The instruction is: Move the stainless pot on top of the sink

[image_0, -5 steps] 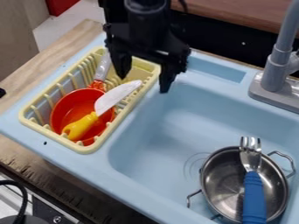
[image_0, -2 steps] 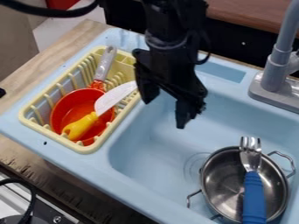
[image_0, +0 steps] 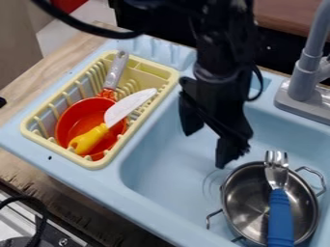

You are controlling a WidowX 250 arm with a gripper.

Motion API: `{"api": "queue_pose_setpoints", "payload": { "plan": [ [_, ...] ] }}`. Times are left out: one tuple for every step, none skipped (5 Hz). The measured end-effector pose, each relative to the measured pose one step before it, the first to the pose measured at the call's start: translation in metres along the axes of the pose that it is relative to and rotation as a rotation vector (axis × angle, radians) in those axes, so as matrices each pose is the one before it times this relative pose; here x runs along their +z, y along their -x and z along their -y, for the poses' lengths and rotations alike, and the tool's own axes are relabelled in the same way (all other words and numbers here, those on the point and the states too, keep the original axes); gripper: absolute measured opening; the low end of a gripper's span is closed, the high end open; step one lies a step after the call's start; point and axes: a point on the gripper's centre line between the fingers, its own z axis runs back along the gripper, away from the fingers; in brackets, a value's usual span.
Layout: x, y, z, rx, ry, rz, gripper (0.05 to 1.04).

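My gripper (image_0: 205,148) hangs over the middle of the sink basin, its two fingers spread open with nothing between them. Below and to the right of it, the stainless pot (image_0: 243,208) sits in the lower right part of the light blue sink (image_0: 155,181). The pot has wire handles at its upper right and lower left. A fork (image_0: 280,212) with a blue handle lies across the pot, tines toward the faucet.
A yellow dish rack (image_0: 95,164) on the sink's left side holds a red pan (image_0: 72,116) and a knife (image_0: 129,107) with a yellow handle. The grey faucet (image_0: 303,79) rises at the right edge.
The gripper has moved from above the rack's right edge rightward and down over the basin, closer to the pot. The pot, fork and rack have stayed in place.
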Motion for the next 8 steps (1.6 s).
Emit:
{"api": "queue_pose_setpoints", "payload": {
  "plan": [
    [-0.00077, -0.00631, 0.00946, -0.0057, 0.0075, 0.0324, 0.999],
    [-0.00550, -0.00013, 0.00895, 0.0002, 0.0101, -0.0049, 0.999],
    [-0.00628, -0.00020, 0.00431, -0.0021, -0.0171, -0.0038, 0.999],
    [-0.00603, 0.00206, 0.00710, -0.0184, -0.0120, -0.0007, 0.999],
    [-0.00550, 0.00223, 0.00091, -0.0237, -0.0145, 0.0048, 0.999],
    [-0.00641, 0.00266, 0.00139, -0.0135, -0.0035, 0.0040, 0.999],
    [-0.00835, 0.00065, 0.00104, 0.0071, 0.0050, -0.0125, 0.947],
    [-0.00167, 0.00145, -0.00023, 0.0116, 0.0409, -0.0075, 0.681]
  ]
}}
